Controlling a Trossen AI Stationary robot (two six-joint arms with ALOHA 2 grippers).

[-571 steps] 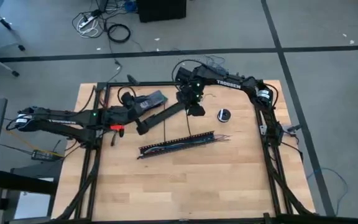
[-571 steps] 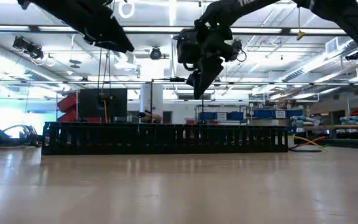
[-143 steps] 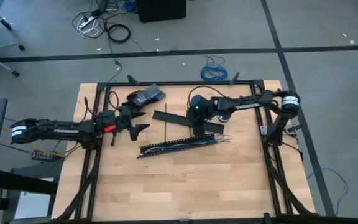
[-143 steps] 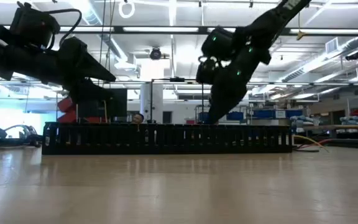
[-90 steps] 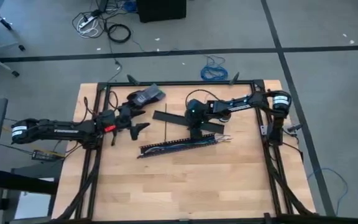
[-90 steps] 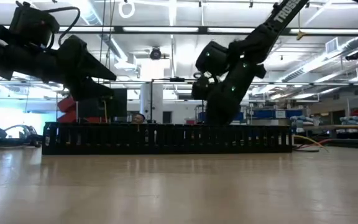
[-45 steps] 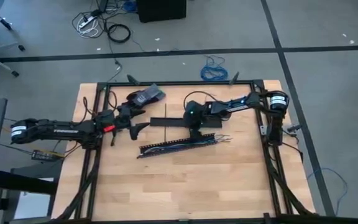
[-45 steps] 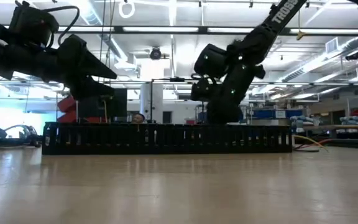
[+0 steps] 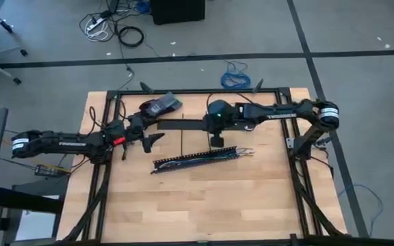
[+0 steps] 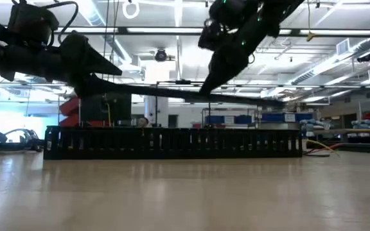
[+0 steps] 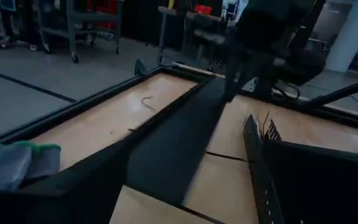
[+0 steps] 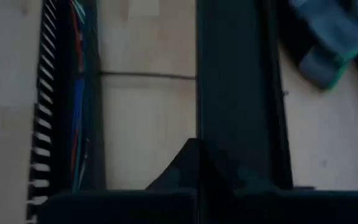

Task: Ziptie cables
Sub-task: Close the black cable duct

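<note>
The cables (image 9: 241,152) lie inside the black slotted channel (image 9: 195,158) at mid-table; in the right wrist view the cables (image 12: 78,93) show blue, red and green. Two thin black zipties lie flat on the wood behind the channel. My right gripper (image 9: 215,134) is shut on a long flat black strip (image 9: 183,124), held above the table. The strip's left end (image 11: 166,168) lies between the open fingers of my left gripper (image 9: 152,131). My right gripper pinches the black strip (image 12: 235,93) between its two fingers, toward the strip's right end, coming from above and pointing down. My own fingers (image 12: 191,165) hide the exact spot. The strip (image 10: 153,90) hangs nearly level, clear of the table and above the channel. My left gripper has the strip's end between its open fingers; whether they touch it, I cannot tell.
A grey glove with a green cuff (image 9: 161,105) lies at the far left of the table. A small curled wire scrap (image 11: 146,101) lies on the wood near the far frame rail. Bare wood stretches in front of the channel (image 10: 172,142).
My right gripper has gone up and toward the table's far edge, lifting the black strip off the wood. The strip has turned from a slant to run along the far edge. Its left end has reached in between my left gripper's fingers.
</note>
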